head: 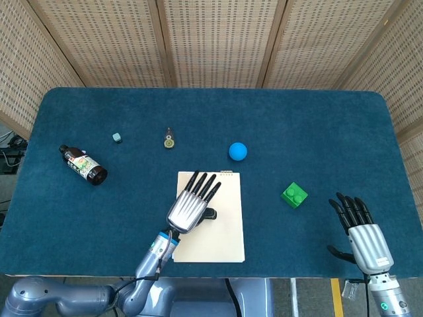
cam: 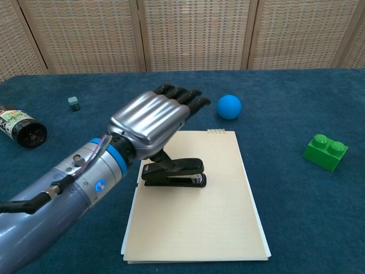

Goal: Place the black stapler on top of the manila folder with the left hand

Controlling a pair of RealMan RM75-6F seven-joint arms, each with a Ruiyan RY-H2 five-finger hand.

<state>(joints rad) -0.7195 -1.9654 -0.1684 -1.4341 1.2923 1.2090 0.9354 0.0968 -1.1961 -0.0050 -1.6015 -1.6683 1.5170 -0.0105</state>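
The black stapler (cam: 177,173) lies flat on the manila folder (cam: 199,217), near the pad's left edge; in the head view only its tip (head: 210,214) peeks out from under the hand. My left hand (cam: 151,120) hovers above it with fingers stretched out and nothing held, also seen as my left hand (head: 192,203) over the folder (head: 218,234). My right hand (head: 362,232) hovers at the table's near right corner, fingers spread and empty.
A blue ball (cam: 228,107) sits just beyond the folder, a green brick (cam: 325,151) to its right. A brown bottle (head: 83,164) lies at far left. A small grey cube (head: 117,137) and a small round-ended object (head: 169,139) sit further back.
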